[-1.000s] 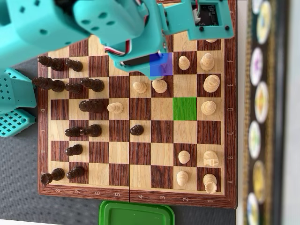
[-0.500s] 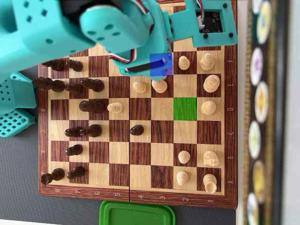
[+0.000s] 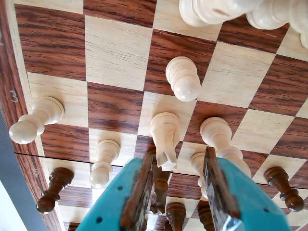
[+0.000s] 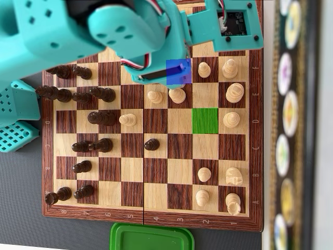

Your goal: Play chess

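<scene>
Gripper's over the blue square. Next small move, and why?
Probably ease down a little, shifting towards the white piece, then close. In the wrist view the gripper is open and the piece sits just beyond the fingertips, nearer the left-hand finger.

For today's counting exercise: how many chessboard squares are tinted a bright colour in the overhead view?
2. A blue square at the arm's edge near the board's top; a green square, empty, below and right of it. The arm may hide more.
</scene>
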